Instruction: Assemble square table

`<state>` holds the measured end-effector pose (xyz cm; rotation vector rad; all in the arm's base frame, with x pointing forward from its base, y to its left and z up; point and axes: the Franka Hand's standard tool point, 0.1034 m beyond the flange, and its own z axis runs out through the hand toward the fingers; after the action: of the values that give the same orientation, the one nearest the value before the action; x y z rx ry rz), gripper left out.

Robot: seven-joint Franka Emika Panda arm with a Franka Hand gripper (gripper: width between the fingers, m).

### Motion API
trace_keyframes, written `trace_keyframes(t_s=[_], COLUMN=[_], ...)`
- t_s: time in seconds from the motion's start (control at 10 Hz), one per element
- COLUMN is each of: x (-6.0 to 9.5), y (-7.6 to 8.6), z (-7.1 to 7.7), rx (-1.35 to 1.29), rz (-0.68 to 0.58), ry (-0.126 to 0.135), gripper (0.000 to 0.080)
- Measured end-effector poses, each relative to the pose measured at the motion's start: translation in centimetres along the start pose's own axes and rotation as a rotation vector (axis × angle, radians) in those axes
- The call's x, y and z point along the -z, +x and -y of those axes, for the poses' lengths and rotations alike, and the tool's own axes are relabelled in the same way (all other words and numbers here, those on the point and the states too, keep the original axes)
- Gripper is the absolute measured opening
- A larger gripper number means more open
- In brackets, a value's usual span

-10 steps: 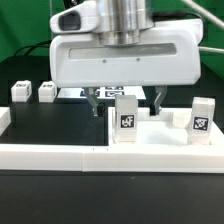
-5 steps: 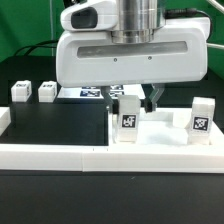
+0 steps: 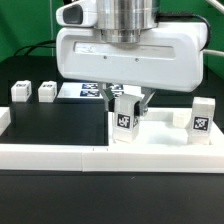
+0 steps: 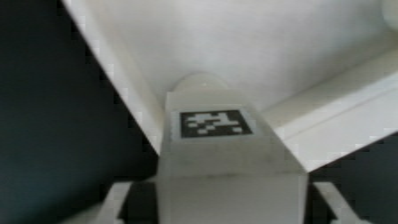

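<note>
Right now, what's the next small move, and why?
Probably open the gripper and leave the leg standing. The gripper straddles the upright leg with a finger at each side, and the wrist view shows the leg centred between them, but neither view shows whether the grip is tight.

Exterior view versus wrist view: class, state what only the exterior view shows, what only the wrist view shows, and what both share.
Only the exterior view: two left legs, the right leg, the marker board and the border wall. Only the wrist view: a close-up of the tag on the middle leg, against the raised rim. Both: the middle leg flanked by the fingers of the gripper, above the tabletop; how tightly they hold it is unclear.
</note>
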<state>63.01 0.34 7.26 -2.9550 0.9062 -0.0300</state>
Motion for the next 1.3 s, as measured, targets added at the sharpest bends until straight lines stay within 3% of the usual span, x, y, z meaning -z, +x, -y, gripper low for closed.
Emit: trace_keyframes(t_s=[0.2,0.4,0.8,1.0,1.1,1.2,1.3], x=[-0.09,-0.12,-0.17,-0.22,-0.23,-0.28,-0.31], y=[0.08,0.04,-0.17,-0.09,-0.03,-0.11,-0.13], z=[-0.47,-0.70,-0.56,-0.83,-0.97,-0.89,-0.88], rx=[-0.376,-0.593,-0.853,-1.227,-1.239,-1.230,-1.186], rz=[0.027,0.067,0.083,0.114,0.117,0.117,0.115], ry=[0.029,0.052,0.046,0.042,0.044,0.044,0.045], gripper=[0.0297,0.0297,0.0297,0.0296,0.0296,0.0352,0.0488])
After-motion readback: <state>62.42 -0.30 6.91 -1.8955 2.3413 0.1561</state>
